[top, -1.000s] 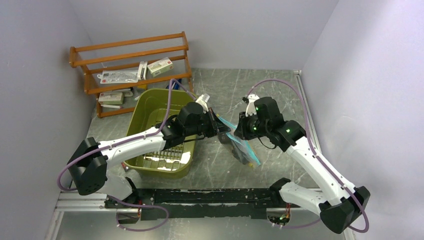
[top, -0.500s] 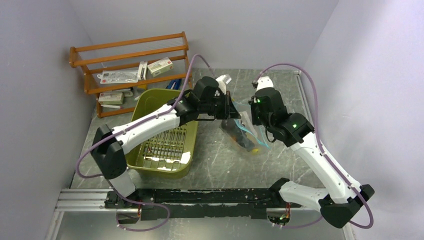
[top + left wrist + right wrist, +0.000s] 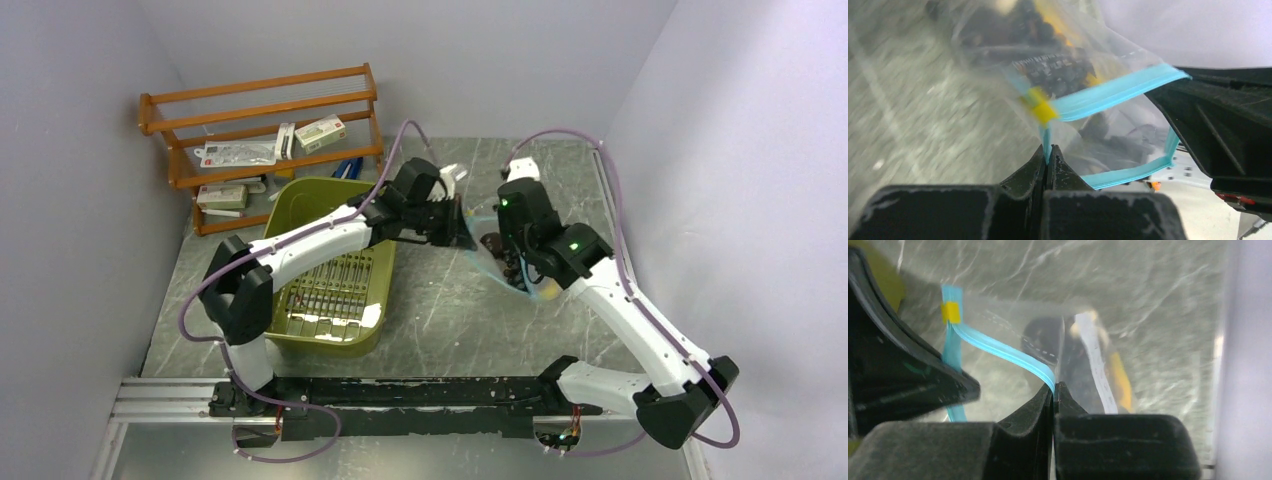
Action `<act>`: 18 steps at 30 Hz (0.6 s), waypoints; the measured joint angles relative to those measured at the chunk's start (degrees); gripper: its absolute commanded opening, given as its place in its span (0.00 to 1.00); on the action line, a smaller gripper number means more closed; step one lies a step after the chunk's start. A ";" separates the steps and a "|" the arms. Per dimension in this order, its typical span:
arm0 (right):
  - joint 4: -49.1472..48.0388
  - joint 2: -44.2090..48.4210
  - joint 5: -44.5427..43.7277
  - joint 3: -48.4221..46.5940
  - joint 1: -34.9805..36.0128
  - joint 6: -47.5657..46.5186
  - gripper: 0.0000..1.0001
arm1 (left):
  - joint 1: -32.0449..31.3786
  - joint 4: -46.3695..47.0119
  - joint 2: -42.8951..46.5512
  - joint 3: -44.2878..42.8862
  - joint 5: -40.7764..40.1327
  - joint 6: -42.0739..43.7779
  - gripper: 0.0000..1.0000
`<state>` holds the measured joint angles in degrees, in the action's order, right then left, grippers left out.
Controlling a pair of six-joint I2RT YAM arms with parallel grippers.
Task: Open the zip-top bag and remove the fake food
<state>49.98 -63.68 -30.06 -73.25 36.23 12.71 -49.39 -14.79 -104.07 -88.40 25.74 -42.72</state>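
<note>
over the grey table (image 3: 440,312), left hand (image 3: 1048,152) and right hand (image 3: 1054,388) each pinch the zip-top bag (image 3: 1109,95), fake food (image 3: 1055,75) inside.

No text can be read anywhere. The flat packet (image 3: 238,154) and the small box (image 3: 320,131) on the wooden shelf (image 3: 262,85), well apart from the left jaws on their far left side, carry red and dark print too small to make out. A white strip (image 3: 1096,365) inside the zip-top bag (image 3: 1013,340), just beyond the right jaws, shows only blurred marks.
</note>
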 measured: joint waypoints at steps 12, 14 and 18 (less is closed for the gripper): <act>-10.29 0.33 16.81 18.56 0.61 14.36 0.00 | 4.48 -12.50 4.22 9.49 -7.39 4.70 0.42; -10.67 0.24 16.76 18.23 0.76 15.39 0.00 | 4.50 -13.88 5.75 9.51 -9.05 5.01 0.53; -11.50 0.33 17.20 17.94 1.18 16.74 0.00 | 4.52 -14.47 11.08 10.67 -11.69 4.55 0.58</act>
<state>38.48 -63.35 -12.86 -55.31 37.41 29.45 -44.86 -29.26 -92.99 -77.73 14.04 -38.17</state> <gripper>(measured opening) 0.006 0.538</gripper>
